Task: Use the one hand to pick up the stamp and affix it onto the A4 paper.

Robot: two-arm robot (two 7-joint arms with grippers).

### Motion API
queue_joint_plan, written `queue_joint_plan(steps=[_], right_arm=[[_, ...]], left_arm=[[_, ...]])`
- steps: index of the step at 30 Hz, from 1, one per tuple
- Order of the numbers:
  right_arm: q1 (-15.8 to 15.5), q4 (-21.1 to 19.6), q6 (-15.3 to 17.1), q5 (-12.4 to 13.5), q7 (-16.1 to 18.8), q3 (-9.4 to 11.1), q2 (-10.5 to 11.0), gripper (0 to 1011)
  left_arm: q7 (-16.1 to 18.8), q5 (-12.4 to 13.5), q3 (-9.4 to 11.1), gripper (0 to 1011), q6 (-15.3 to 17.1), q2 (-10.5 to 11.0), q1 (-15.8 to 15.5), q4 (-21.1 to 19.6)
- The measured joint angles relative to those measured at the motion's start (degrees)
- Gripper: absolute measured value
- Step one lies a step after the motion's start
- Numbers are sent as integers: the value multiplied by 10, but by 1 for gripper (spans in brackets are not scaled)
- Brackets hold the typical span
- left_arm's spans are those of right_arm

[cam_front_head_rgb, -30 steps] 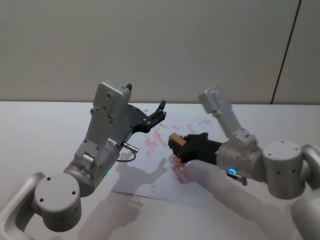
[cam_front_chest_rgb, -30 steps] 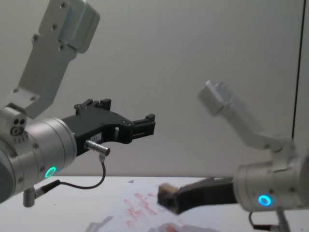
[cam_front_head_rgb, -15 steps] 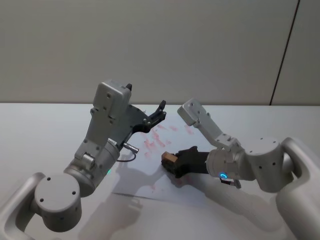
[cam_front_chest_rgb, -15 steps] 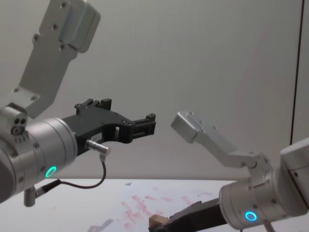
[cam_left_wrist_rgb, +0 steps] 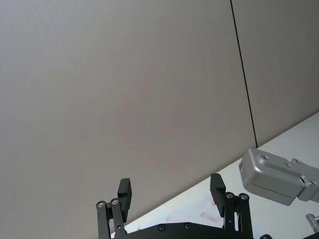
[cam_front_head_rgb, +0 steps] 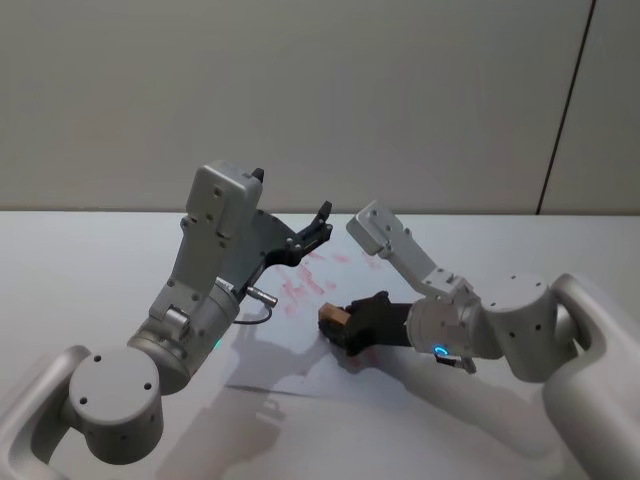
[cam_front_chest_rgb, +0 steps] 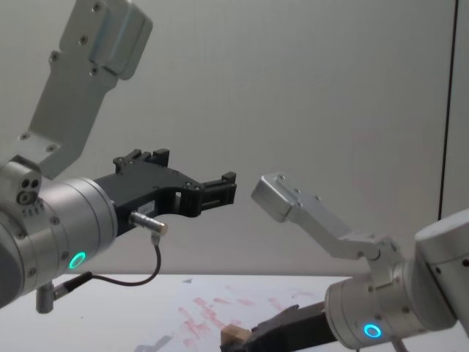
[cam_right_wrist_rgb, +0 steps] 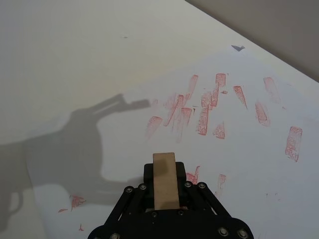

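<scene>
**Desk:** Where is the right hand?

**Field:** The black, long-fingered right hand [cam_front_head_rgb: 342, 330], a blue ring glowing on its silver cylindrical wrist, reaches in low from the robot's right. It is closed on the small tan, wood-like stamp [cam_front_head_rgb: 331, 318], with 1 finger pressed to each side of the block. In the right wrist view the stamp's pale top face points up at the camera.

**Desk:** And the stamp against the sheet?

**Field:** It is down low at the flat white A4 paper [cam_front_head_rgb: 320, 375], near the sheet's middle and just beside a cluster of red rectangular stamp marks [cam_right_wrist_rgb: 203, 121]. Whether its underside touches the paper cannot be told.

**Desk:** The paper itself?

**Field:** It lies flat on the pale grey tabletop [cam_front_head_rgb: 80, 250], with the marks scattered mostly across its far half.

**Desk:** The other arm?

**Field:** The black left hand [cam_front_head_rgb: 322, 222], on a wrist with a teal-green ring, hangs raised on the robot's left. Seen from the head camera it is over the sheet's far side, its 2 fingers spread wide and gripping nothing, well apart from the stamp. A plain grey wall [cam_front_head_rgb: 300, 90] stands behind.
</scene>
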Motion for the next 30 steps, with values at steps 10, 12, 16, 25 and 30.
queue_joint_plan(steps=[10, 12, 16, 25, 30], right_arm=[[7, 1, -44, 34, -24, 5, -5, 220], [9, -5, -51, 43, -29, 8, -5, 220], [9, -20, -64, 66, -42, 13, -5, 220], [-10, -86, -70, 124, -89, 31, 7, 220], [-35, -137, -57, 153, -123, 46, 24, 220]], left_arm=[[0, 0, 0, 1003, 0, 0, 0, 0], [0, 0, 0, 1003, 0, 0, 0, 0], [0, 0, 0, 1003, 0, 0, 0, 0], [0, 0, 0, 1003, 0, 0, 0, 0], [0, 0, 0, 1003, 0, 0, 0, 0]])
